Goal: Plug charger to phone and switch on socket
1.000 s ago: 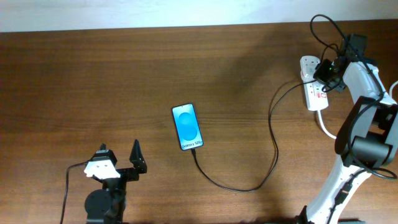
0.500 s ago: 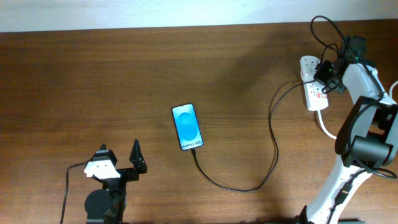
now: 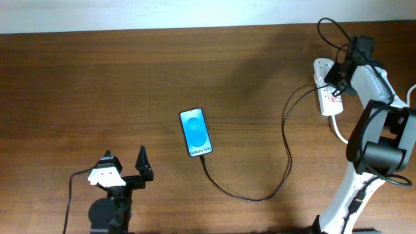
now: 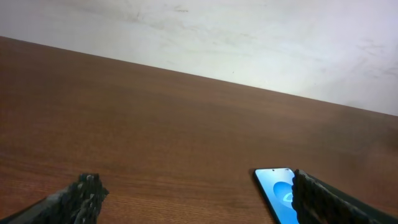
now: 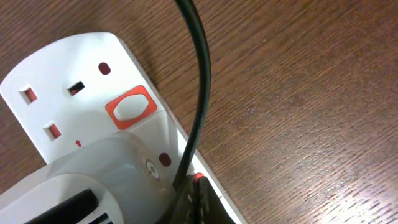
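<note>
While the left gripper [image 4: 198, 202], spread wide above the table [image 4: 186, 106], sees only a corner of the phone [image 4: 277, 186], overhead shows the charger [image 3: 289, 156] cable joining its near end and running to the socket [image 3: 323, 99]. The right wrist view shows the right gripper [image 5: 194, 202], fingers together, at a red switch [image 5: 198, 178] beside a seated pale plug [image 5: 93, 180].

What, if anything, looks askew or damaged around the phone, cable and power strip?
Nothing stands out. The phone lies flat, screen lit; the charger runs from its near end in a loose loop to the socket, whose casing looks intact. The right gripper sits over the socket.
</note>
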Robot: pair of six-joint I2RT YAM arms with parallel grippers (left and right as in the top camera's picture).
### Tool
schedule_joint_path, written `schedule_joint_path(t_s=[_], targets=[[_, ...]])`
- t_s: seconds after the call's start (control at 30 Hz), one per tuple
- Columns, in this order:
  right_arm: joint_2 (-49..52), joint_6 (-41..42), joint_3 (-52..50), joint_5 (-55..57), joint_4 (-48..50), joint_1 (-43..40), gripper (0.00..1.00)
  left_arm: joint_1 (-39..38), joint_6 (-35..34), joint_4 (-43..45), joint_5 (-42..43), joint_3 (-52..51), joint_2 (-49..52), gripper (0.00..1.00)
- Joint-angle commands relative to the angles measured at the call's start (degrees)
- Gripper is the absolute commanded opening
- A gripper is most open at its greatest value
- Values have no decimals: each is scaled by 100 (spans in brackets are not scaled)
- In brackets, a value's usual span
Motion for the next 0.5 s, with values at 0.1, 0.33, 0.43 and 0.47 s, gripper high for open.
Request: schedule_joint_path(t_s=[0.1,0.33,0.43,0.47], targets=[[138,4,-219,-706,-175,544,4,35,-33,15,-2,-42,-26,99],[138,7,-219,-728,-251,688,4,35,-33,15,-2,-42,-26,99],[138,9,-219,-730,-273,728,4,35,-33,15,-2,-42,-26,99],[138,9,-219,-730,-271,739,4,35,-33,15,-2,-42,-26,99]])
